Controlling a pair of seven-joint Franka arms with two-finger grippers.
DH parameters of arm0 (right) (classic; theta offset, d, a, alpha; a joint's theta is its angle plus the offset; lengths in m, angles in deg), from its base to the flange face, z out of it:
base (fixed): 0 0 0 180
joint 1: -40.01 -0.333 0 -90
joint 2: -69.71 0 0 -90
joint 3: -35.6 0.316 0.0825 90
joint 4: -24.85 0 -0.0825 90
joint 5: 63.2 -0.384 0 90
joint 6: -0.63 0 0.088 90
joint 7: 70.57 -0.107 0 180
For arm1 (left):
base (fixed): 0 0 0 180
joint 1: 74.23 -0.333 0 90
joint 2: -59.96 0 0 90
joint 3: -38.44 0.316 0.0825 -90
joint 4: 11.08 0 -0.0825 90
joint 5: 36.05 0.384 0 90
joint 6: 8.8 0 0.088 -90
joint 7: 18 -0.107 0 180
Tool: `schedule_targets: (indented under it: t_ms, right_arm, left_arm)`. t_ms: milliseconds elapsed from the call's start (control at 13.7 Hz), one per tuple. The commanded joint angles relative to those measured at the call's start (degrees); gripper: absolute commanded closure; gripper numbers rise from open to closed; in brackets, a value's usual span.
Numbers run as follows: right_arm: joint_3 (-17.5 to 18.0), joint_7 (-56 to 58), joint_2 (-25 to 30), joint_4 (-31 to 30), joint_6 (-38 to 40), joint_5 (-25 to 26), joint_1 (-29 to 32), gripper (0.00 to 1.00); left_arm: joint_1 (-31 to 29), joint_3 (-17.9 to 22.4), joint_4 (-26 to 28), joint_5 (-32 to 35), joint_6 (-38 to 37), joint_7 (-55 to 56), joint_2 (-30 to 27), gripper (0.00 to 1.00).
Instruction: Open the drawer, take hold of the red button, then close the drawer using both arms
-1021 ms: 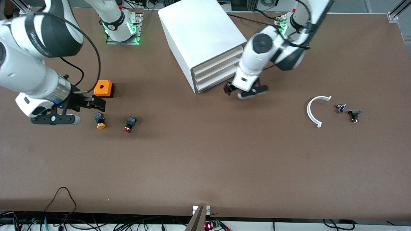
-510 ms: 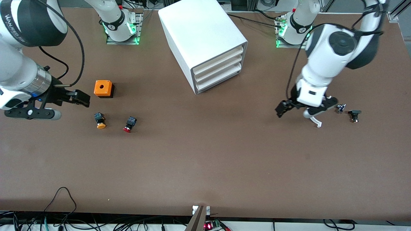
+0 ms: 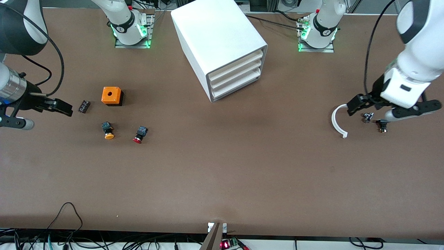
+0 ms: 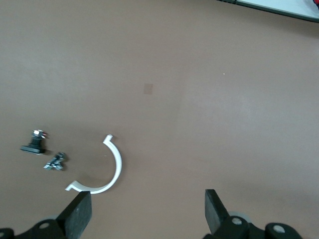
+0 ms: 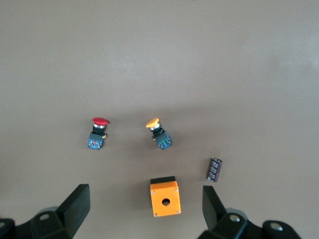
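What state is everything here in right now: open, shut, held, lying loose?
Cabinet: all three drawers shut.
Red button: lying loose on the table, unheld.
Yellow button: lying loose beside it.
Left tool: open, empty, over the small parts.
Right tool: open, empty, at the right arm's end.

Orange box (image 3: 111, 96): toward the right arm's end, one hole in its top.
Yellow-capped button (image 3: 108, 131): nearer the camera than the box.
Dark cylinder (image 3: 83, 106): beside the box.
White arc (image 3: 335, 121): toward the left arm's end.
Two small parts (image 3: 367, 117) (image 3: 382, 124): beside the arc.
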Motion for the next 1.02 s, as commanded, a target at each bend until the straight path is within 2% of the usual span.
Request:
schedule_targets:
  t_ms: [0, 73, 219, 292, 438, 948]
  right_arm:
    - [-0.34, 3.10, 4.08, -3.83, 2.55, -0.01, 0.50, 0.00]
    - [-0.52, 3.10, 4.86, -4.27, 3.34, -0.01, 0.50, 0.00]
    - [-0.52, 3.10, 8.02, -8.90, 1.08, -0.01, 0.50, 0.00]
    - [-0.52, 3.80, 10.21, -11.71, -0.41, 0.08, 0.50, 0.00]
    - [-0.52, 4.69, 12.86, -15.07, -1.31, 0.08, 0.50, 0.00]
    - [-0.70, 10.48, 11.38, -13.59, -2.19, -0.27, 0.41, 0.00]
  left_arm:
    - [2.24, 3.34, -3.06, 0.69, -3.53, -4.70, -0.31, 0.00]
    - [3.12, 5.35, -3.16, 0.69, -3.88, -6.54, -0.48, 0.00]
    - [4.88, 9.40, -3.24, 0.43, -4.15, -11.98, -0.57, 0.00]
    - [5.15, 10.02, -3.24, 0.43, -4.15, -15.32, -0.66, 0.00]
    - [5.24, 10.21, -3.24, 0.61, -4.15, -16.32, -0.66, 0.00]
    - [4.45, 10.03, -3.42, -0.80, -5.82, -16.50, -0.40, 0.00]
